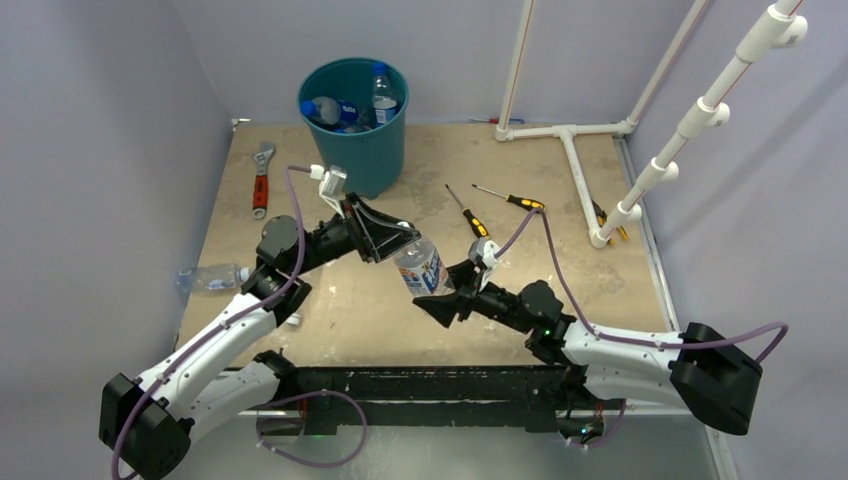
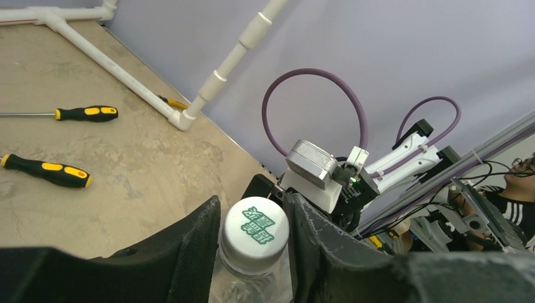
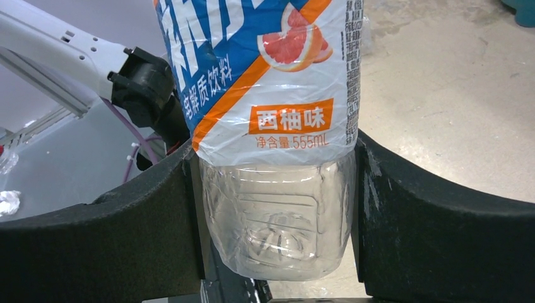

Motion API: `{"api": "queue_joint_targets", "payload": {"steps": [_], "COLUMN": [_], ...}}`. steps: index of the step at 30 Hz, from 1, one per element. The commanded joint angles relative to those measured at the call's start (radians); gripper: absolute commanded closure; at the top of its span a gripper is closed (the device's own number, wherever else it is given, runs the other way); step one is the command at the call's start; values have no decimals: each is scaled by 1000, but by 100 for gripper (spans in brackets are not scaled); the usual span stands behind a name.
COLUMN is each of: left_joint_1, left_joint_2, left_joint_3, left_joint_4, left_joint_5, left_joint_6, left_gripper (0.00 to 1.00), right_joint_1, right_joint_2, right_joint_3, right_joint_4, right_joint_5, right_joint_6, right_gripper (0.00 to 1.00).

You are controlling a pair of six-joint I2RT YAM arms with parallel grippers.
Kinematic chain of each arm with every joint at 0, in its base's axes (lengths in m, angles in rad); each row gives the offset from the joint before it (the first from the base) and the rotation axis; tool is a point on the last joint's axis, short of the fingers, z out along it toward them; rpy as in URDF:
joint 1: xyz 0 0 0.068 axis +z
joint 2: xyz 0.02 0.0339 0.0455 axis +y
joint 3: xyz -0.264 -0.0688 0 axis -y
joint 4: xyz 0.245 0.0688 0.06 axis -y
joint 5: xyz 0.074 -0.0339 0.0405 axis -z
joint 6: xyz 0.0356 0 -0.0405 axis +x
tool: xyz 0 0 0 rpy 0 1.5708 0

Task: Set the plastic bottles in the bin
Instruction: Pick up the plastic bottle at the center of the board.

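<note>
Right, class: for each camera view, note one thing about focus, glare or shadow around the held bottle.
Top external: soft even light, the bottle small but sharp. Left wrist: its white cap is crisp, the black fingers nearly featureless. Right wrist: label print sharp, pale glare on the wrinkled film.

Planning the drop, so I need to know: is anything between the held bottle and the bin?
Nothing visible. The left hand grips the bottle at its cap end and the right hand at its base. The screwdrivers lie right of the line to the bin.
</note>
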Motion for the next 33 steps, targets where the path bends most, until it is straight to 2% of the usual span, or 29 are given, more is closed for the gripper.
{"api": "queue_joint_targets", "payload": {"steps": [1, 3, 6, 7, 10, 11, 12, 18, 24, 28, 33], "left_joint_1": [-14, -14, -15, -16, -15, -16, -16, -15, -15, -11, 5], "left_joint_2": [-4, -9, -31, -43, -70, -75, -80, -54, 107, 268, 425], "left_joint_3": [-5, -6, -11, -10, 8, 19, 36, 213, 489, 694, 851], "left_joint_4": [23, 21, 17, 6, -58, -86, -116, -262, -289, -246, -55], "left_joint_5": [28, 20, -24, -48, -122, -142, -169, -394, -647, -817, -934], "left_joint_6": [7, 11, 26, 35, 77, 95, 114, 254, 423, 575, 772], "left_gripper": [65, 74, 98, 100, 100, 100, 100, 100, 100, 100, 100], "right_joint_1": [1, 1, 1, 1, 1, 1, 1, 1, 1, 0, 1], "right_joint_2": [6, 13, 22, 26, 30, 20, 5, -154, -334, -403, -432], "right_joint_3": [49, 52, 69, 85, 142, 149, 150, 183, 196, 154, 74], "right_joint_4": [69, 68, 36, 4, -119, -141, -158, -359, -537, -551, -504], "right_joint_5": [35, 37, 36, 34, 22, 22, 22, 30, 60, 101, 140], "right_joint_6": [-10, -11, -9, -6, -2, 6, 11, 1, -32, -22, 62], "right_gripper": [75, 75, 68, 61, 28, 12, 3, 1, 1, 1, 1]}}
